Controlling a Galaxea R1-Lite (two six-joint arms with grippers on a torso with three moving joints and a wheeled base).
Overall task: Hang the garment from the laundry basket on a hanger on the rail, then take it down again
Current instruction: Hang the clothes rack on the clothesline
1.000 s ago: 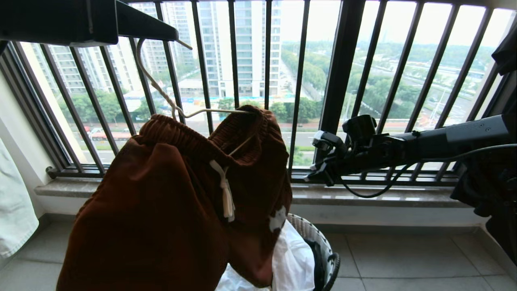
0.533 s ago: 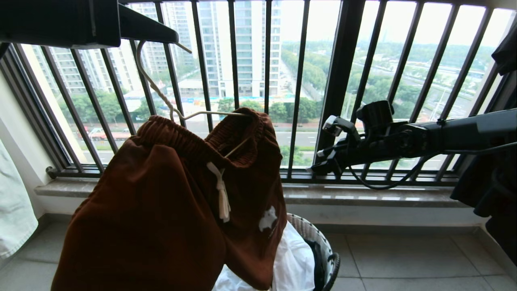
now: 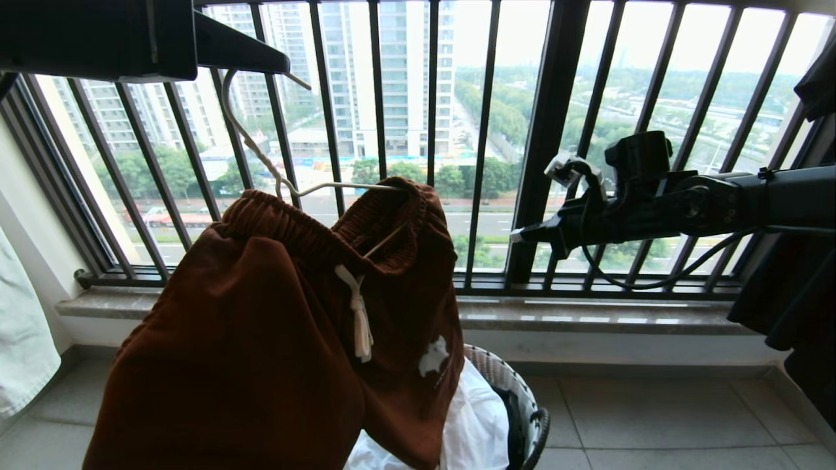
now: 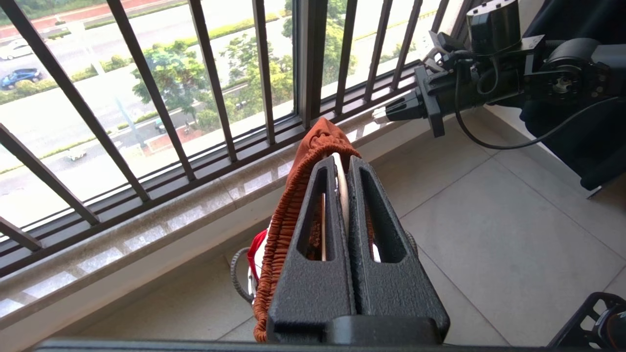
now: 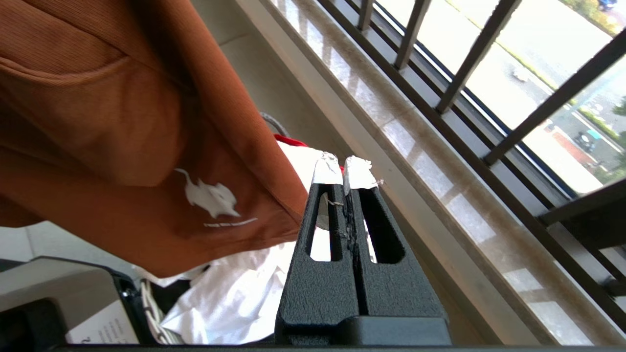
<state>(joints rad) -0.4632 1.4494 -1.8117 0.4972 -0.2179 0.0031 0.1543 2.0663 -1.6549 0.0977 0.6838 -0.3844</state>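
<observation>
Head view: rust-brown shorts (image 3: 274, 339) hang on the cream wire hanger (image 3: 339, 185), waistband bunched over the hanger's bar, white drawstring (image 3: 359, 313) dangling down the front, small white logo (image 3: 434, 356) low on the right side. Hanger hook goes up to the dark left gripper (image 3: 130, 39) at top left. Laundry basket (image 3: 522, 405) sits on the tiled floor below and just right of the shorts, white cloth (image 3: 473, 424) inside. Right gripper (image 3: 522, 234) is out in the air to the right of the shorts, clear of them, in front of the black balcony railing (image 3: 555, 130), pointing left. Right wrist view: taped fingertips (image 5: 326, 171) pressed together, nothing between them, shorts' logo side nearby but not touching. Left wrist view: left gripper (image 4: 342, 166) is clamped on the hanger, its cream wire (image 4: 340, 186) visible between the fingers, with the shorts' ribbed waistband hanging beyond the tips. Pale garment (image 3: 19, 352) hangs at far left, dark one (image 3: 797, 294) at far right.
</observation>
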